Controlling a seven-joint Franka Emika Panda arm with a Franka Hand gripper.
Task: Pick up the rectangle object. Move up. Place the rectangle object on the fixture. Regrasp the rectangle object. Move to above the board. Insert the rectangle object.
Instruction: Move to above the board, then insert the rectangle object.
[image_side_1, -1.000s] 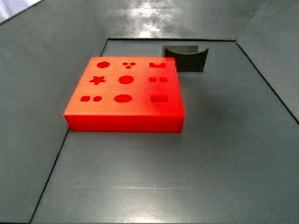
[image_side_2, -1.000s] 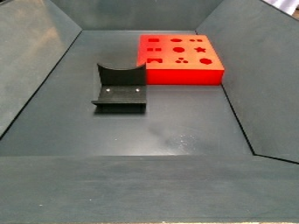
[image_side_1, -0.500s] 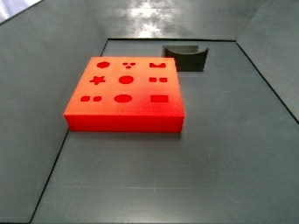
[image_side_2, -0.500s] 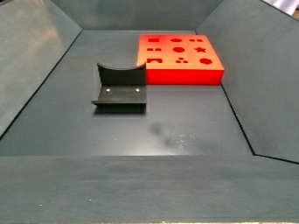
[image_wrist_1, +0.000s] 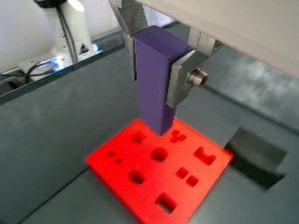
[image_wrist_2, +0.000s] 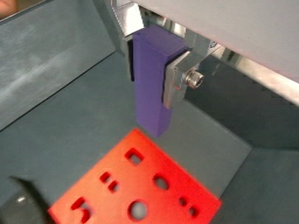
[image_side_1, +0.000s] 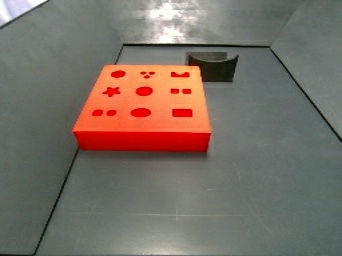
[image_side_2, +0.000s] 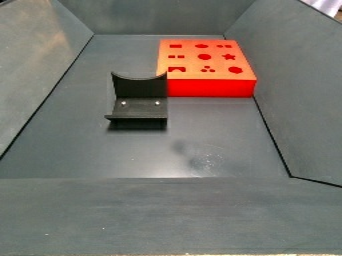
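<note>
In both wrist views my gripper (image_wrist_1: 156, 70) (image_wrist_2: 155, 74) is shut on the rectangle object (image_wrist_1: 156, 83) (image_wrist_2: 152, 87), a purple elongated block held upright between the silver fingers (image_wrist_1: 181, 80) (image_wrist_2: 176, 80). The block hangs high above the orange-red board (image_wrist_1: 163, 166) (image_wrist_2: 140, 188), whose darker cutouts show below it. The board (image_side_1: 143, 108) (image_side_2: 205, 67) lies flat in both side views, where neither the gripper nor the block appears. The dark fixture (image_side_1: 213, 66) (image_side_2: 136, 101) (image_wrist_1: 254, 156) (image_wrist_2: 21, 206) stands on the floor beside the board, with nothing on it.
Sloping dark grey walls (image_side_1: 54, 50) (image_side_2: 47, 70) enclose the grey floor (image_side_1: 187, 200) (image_side_2: 187, 150). A white upright post (image_wrist_1: 73, 31) and cables stand outside the enclosure in a wrist view.
</note>
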